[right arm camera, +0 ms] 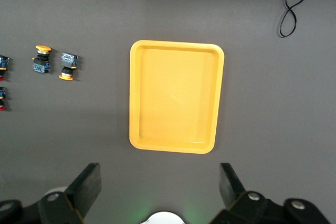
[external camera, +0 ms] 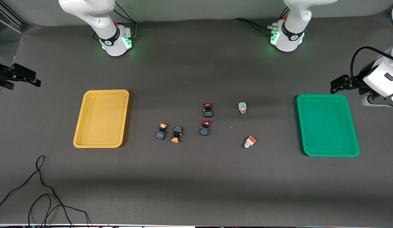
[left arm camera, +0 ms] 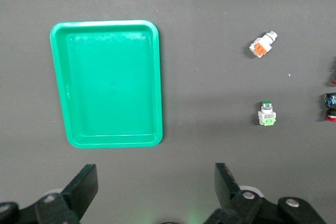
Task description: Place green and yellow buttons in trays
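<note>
Two dark switches with yellow-orange caps (external camera: 161,130) (external camera: 176,134) lie mid-table beside the yellow tray (external camera: 101,92); the right wrist view shows them too (right arm camera: 41,60) (right arm camera: 67,65). A white-grey switch with a green block (external camera: 242,108) and one with an orange block (external camera: 249,142) lie toward the green tray (external camera: 323,96); the left wrist view shows them too (left arm camera: 267,114) (left arm camera: 262,45). My left gripper (left arm camera: 156,174) hangs open and empty, high over bare table beside the green tray (left arm camera: 105,82). My right gripper (right arm camera: 157,174) hangs open and empty, high beside the yellow tray (right arm camera: 176,95). Both trays are empty.
Two dark switches with red caps (external camera: 208,109) (external camera: 205,127) lie between the yellow-capped pair and the white-grey pair. A black cable (external camera: 41,190) loops on the table near the front camera at the right arm's end. The arm bases (external camera: 115,41) (external camera: 288,36) stand along the table's edge.
</note>
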You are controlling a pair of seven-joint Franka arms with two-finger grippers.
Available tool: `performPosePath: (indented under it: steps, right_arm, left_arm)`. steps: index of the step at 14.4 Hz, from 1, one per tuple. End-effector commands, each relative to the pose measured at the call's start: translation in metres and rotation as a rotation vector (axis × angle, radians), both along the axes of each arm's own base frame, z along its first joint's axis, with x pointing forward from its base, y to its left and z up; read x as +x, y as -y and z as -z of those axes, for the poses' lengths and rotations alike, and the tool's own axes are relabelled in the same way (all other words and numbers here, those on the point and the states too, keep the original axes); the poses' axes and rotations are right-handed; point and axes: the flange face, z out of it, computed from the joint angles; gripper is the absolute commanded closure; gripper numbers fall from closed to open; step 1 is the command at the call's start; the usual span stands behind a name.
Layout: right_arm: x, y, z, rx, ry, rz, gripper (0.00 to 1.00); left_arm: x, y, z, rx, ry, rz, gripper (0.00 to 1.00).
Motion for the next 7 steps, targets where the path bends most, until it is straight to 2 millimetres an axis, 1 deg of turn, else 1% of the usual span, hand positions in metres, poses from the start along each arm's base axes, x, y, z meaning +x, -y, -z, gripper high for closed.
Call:
performPosePath:
  steps: [1, 5, 7]
  right_arm:
    - [0.0029, -0.0002, -0.002, -0.004, -0.001, -0.015, 0.0]
    - [0.0055, -0.0037, -0.0027, -0.011, 0.001, -0.022, 0.0]
    - [0.0053, -0.0006, -0.0027, -0.009, 0.001, -0.014, 0.0]
  left_arm:
    - [-0.0035, -0.0002, -0.0081, 0.008, 0.009, -0.016, 0.01]
    - [-0.0043, 0.0006, -0.0086, 0.009, 0.007, -0.014, 0.01]
    - [-0.0048, 0.0006, -0.0088, 0.009, 0.007, -0.014, 0.01]
